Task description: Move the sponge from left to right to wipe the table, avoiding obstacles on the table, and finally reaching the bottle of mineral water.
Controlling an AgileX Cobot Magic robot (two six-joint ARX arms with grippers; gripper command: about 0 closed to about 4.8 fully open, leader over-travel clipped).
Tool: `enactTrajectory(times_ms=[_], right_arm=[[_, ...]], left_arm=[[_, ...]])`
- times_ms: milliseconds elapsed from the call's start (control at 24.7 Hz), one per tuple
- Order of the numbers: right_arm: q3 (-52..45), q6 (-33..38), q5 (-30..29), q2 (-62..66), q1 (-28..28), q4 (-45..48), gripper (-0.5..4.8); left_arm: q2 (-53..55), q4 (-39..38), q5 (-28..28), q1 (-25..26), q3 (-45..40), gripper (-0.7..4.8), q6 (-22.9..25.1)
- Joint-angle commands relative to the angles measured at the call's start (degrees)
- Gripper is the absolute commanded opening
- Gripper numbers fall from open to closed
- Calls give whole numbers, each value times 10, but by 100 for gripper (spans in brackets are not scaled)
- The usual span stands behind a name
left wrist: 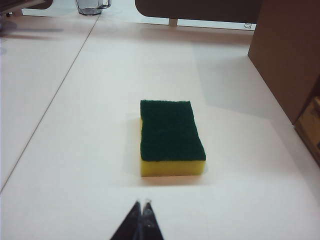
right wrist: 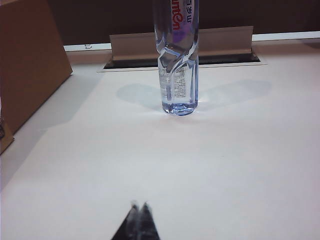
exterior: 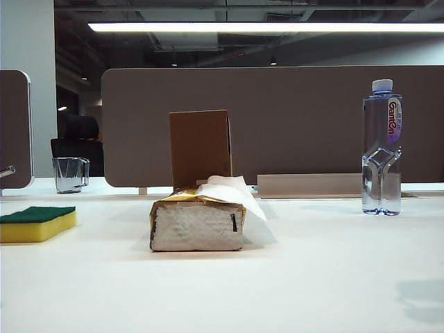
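The sponge, yellow foam with a dark green top, lies flat on the white table at the far left. My left gripper is shut and empty, a short way back from the sponge and apart from it. The tissue pack with a white tissue sticking out sits in the middle, and the upright brown cardboard box stands just behind it. The bottle of mineral water stands upright at the right. My right gripper is shut and empty, well short of the bottle. Neither gripper shows in the exterior view.
A clear glass mug stands at the back left. Brown partition panels run along the table's far edge, with a grey cable tray behind the bottle. A seam crosses the tabletop beside the sponge.
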Motion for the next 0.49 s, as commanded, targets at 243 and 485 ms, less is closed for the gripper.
enactTrajectory(times_ms=[243, 485], right_arm=[[2, 0, 1, 0, 0, 11, -1], [3, 0, 0, 0, 0, 12, -1]], left_arm=[[0, 11, 0, 1, 2, -5, 2], [0, 26, 3, 1, 2, -5, -4]])
